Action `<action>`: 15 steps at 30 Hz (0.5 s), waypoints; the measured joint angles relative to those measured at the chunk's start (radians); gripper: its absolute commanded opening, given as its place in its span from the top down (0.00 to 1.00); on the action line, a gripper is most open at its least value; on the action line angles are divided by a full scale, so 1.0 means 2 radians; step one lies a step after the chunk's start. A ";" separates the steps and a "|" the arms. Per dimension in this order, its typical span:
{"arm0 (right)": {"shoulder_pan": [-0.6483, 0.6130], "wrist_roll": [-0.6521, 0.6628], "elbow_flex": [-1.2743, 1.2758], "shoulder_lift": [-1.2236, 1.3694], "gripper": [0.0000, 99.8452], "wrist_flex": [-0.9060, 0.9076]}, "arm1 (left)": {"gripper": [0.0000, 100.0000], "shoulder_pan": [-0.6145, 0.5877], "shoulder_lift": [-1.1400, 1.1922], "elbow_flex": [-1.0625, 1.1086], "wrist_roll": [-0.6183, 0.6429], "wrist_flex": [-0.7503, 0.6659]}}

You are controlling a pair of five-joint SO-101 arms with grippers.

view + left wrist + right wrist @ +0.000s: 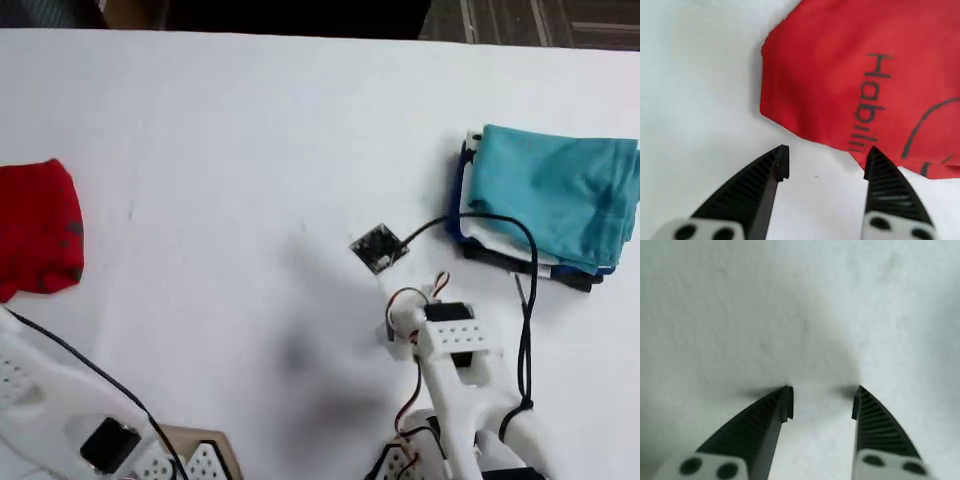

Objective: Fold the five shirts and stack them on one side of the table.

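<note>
Shirts: a folded stack [545,200], teal on top, lies at the worktop's [250,140] 3 o'clock edge; one red shirt [35,228] at 9 o'clock. Left gripper [827,152]: jaws apart, just beside the red shirt's edge. Right gripper [822,390]: jaws apart over bare worktop.

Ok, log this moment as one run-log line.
left gripper open, beside red shirt edge | right gripper open over table | folded stack, teal shirt on top, apart from red shirt

White table [250,130], red shirt [35,230], folded stack [550,195]
</note>
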 measured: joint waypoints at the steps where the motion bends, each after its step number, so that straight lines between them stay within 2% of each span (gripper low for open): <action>1: 0.000 0.000 0.001 -0.001 0.80 -0.002 | 0.74 -0.002 0.000 0.015 -0.002 -0.004; 8: 0.000 -0.005 0.001 -0.001 0.80 -0.002 | 0.74 -0.002 0.000 0.114 -0.005 -0.074; 13: 0.000 -0.005 0.001 -0.001 0.80 -0.002 | 0.74 -0.002 0.000 0.144 -0.008 -0.143; 15: 0.000 -0.005 0.001 -0.001 0.80 -0.002 | 0.75 -0.002 0.000 0.151 -0.027 -0.164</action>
